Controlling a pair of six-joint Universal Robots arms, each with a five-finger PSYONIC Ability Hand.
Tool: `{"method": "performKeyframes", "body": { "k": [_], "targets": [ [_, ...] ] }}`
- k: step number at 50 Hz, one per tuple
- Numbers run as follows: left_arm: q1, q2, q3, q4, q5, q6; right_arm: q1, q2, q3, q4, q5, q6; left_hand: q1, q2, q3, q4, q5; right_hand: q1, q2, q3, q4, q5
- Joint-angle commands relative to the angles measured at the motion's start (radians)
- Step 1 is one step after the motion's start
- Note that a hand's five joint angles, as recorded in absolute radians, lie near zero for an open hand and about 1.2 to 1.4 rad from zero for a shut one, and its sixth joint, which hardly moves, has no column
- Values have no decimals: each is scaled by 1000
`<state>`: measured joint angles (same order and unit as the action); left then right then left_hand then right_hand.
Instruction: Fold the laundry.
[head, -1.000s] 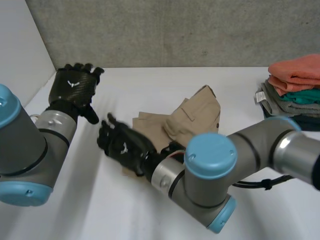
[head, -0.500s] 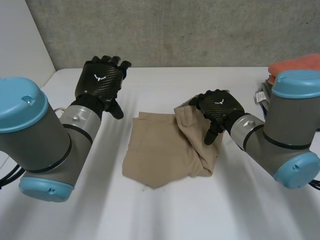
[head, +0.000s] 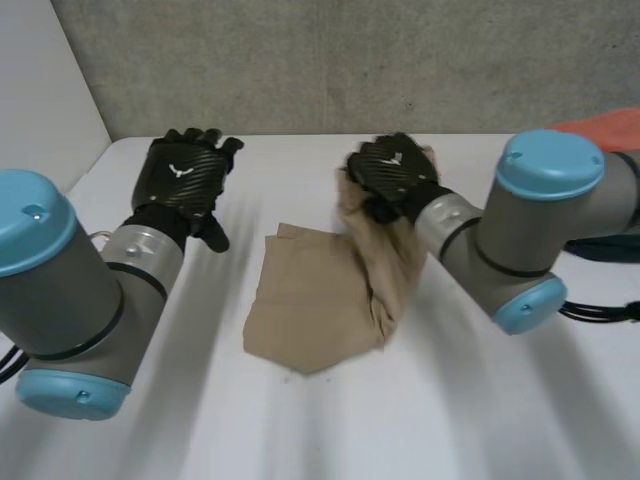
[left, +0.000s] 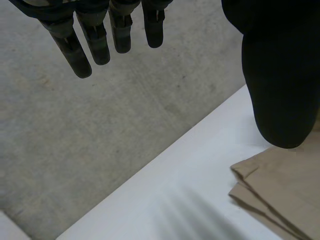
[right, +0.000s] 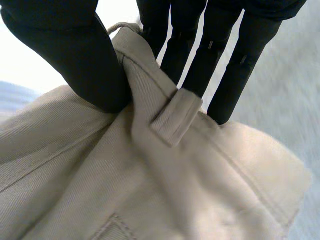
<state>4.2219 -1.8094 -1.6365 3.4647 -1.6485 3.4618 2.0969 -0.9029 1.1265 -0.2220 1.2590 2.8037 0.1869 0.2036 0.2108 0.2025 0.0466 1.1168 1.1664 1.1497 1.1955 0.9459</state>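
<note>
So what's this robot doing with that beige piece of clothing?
It is partway through folding laundry. The right hand pinches one end of the beige garment between thumb and fingers, next to a belt loop, and holds that end up off the white table. The rest of the garment lies flat. The left hand is open beside the garment and holds nothing. An orange cloth sits at the far right.
</note>
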Motion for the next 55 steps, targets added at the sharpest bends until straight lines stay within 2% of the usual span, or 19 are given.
{"method": "performKeyframes", "body": {
  "k": [1, 3, 7, 8, 9, 11, 12, 17, 20, 25, 27, 30, 32, 37, 41, 49, 55],
  "targets": [
    [52, 64, -54, 2, 7, -3, 113, 84, -1, -34, -165, -10, -12, -29, -36, -28, -47, 279, 230, 247, 201, 276],
    [55, 74, -66, 4, 7, -3, 144, 110, 4, -33, -187, -24, -12, -29, -36, -28, -47, 279, 230, 247, 201, 276],
    [56, 84, -80, 5, 9, -3, 167, 145, -1, -25, -167, -55, -12, -29, -36, -28, -47, 279, 230, 247, 201, 276],
    [56, 84, -80, 5, 9, -1, 167, 148, -1, -23, -153, -59, -12, -29, -36, -28, -47, 179, 129, 146, 100, 175],
    [56, 84, -80, 5, 10, -3, 167, 145, -1, -20, -130, -72, -12, -29, -36, -28, -47, -366, -415, -399, -444, -369],
    [56, 84, -71, 7, 10, -3, 169, 139, -1, -19, -103, -81, -12, -29, -36, -28, -47, -942, -992, -975, -1021, -946],
    [56, 84, -68, 8, 10, -3, 173, 115, 3, -19, -72, -88, -12, -29, -36, -28, -47, -942, -992, -975, -1021, -946],
    [47, 82, -7, 25, 10, -6, 164, -26, 47, -19, -40, -41, -12, -29, -36, -28, -47, -942, -992, -975, -1021, -946],
    [43, 79, 32, 31, 10, -12, 154, -132, 78, -1, -7, 52, -12, -29, -36, -28, -47, -942, -992, -975, -1021, -946],
    [24, -31, 157, 22, 93, -59, 36, -188, 90, 137, 104, 210, -12, -29, -36, -28, -47, -942, -992, -975, -1021, -946],
    [6, -115, 226, 14, 177, -84, 6, -179, 84, 186, 118, 240, -12, -29, -36, -28, -47, -942, -992, -975, -1021, -946],
    [-17, -221, 308, -25, 242, -92, -18, -134, 53, 253, 114, 275, -12, -29, -36, -28, -47, -942, -992, -975, -1021, -946],
    [-17, -278, 349, -56, 245, -93, -15, -84, 20, 274, 114, 286, -6, -22, -30, -21, -40, -942, -992, -975, -1021, -946],
    [-20, -399, 441, -168, 208, -95, -18, 34, -68, 334, 80, 326, -3, -19, -27, -18, -37, -942, -992, -975, -1021, -946],
    [-20, -467, 472, -278, 148, -90, -14, 111, -112, 360, 57, 333, -6, -22, -30, -21, -40, -942, -992, -975, -1021, -946],
    [-23, -535, 472, -351, 104, -75, -12, 202, -134, 375, 89, 312, 3, -14, -21, -13, -31, -942, -992, -975, -1021, -946],
    [-39, -548, 481, -401, 93, -38, -11, 228, -132, 378, 128, 182, 15, -2, -9, -1, -19, -942, -992, -975, -1021, -946]
  ]
}}
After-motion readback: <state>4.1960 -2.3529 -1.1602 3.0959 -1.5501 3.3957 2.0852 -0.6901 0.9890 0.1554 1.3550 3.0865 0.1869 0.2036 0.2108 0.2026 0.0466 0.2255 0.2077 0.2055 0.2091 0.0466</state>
